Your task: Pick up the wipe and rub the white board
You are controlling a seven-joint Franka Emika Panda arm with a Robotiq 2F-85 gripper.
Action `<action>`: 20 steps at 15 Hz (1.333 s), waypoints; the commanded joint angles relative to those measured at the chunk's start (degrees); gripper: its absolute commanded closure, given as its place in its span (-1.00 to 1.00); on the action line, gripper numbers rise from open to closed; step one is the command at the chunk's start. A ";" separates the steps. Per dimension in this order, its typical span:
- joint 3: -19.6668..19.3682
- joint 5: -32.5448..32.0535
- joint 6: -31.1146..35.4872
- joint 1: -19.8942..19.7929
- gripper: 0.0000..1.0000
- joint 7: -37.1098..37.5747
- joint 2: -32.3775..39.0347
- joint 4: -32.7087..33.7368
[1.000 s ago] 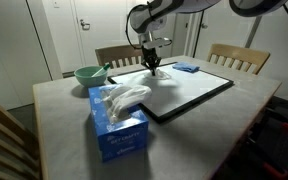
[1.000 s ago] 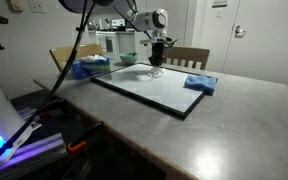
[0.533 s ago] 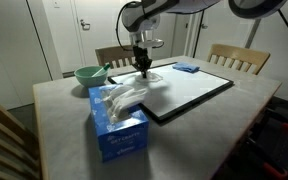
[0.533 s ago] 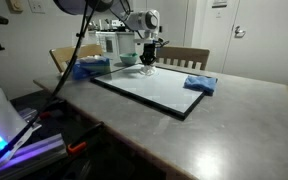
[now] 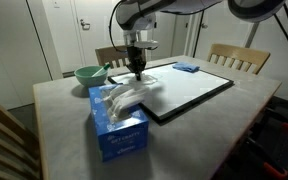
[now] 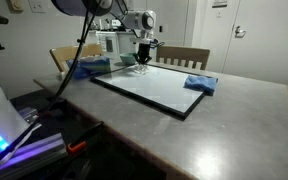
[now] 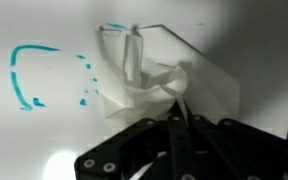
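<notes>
Table (image 5: 219, 130): grey top, fills most of both exterior views. Two wooden chairs (image 5: 238, 57) at far edge.

White board (image 5: 189, 92): lies flat on table, black frame, takes centre-to-right of the tabletop. Also seen in an exterior view (image 6: 159, 90), long side running near to far.

Arm (image 5: 134, 15): comes in from above, wrist pointing straight down over board's far-left corner.

Tissue box (image 5: 117, 128): blue, on table near the camera, left of board, white tissue sticking out of top. Off the board, just beside its near-left corner.

Bowl (image 5: 88, 75): green, on table, far left, apart from board.

Blue cloth (image 6: 199, 84): folded, at board's far-right end; on frame or just past it, can't tell.

Gripper (image 7: 176, 118): fingers drawn tight together, pinching the wipe (image 7: 159, 85). In an exterior view gripper (image 5: 138, 70) sits low at board surface.

Wipe: white, crumpled, thin; spreads out from fingertips and lies on the board at far-left corner.

Pen marks (image 7: 26, 75): blue-green, bracket shape plus dots, on board left of wipe in wrist view, not under it.
</notes>
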 commanded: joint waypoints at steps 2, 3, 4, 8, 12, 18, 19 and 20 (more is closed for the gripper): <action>-4.00 -0.93 0.98 -2.50 1.00 7.17 3.93 -1.07; -4.58 -0.76 0.77 -3.12 1.00 8.58 3.96 -1.10; -5.24 -0.84 0.83 -3.68 1.00 9.75 4.07 -1.09; -5.53 -0.32 1.75 -4.71 1.00 10.64 5.67 0.05; -2.25 0.89 -0.88 -2.71 1.00 4.58 5.14 1.05; 1.08 -0.49 -1.78 1.64 1.00 -4.07 6.11 2.04; 0.51 -1.20 -1.43 2.24 1.00 -4.39 6.25 2.04; -0.87 -2.45 -0.89 2.59 1.00 -3.34 6.55 1.75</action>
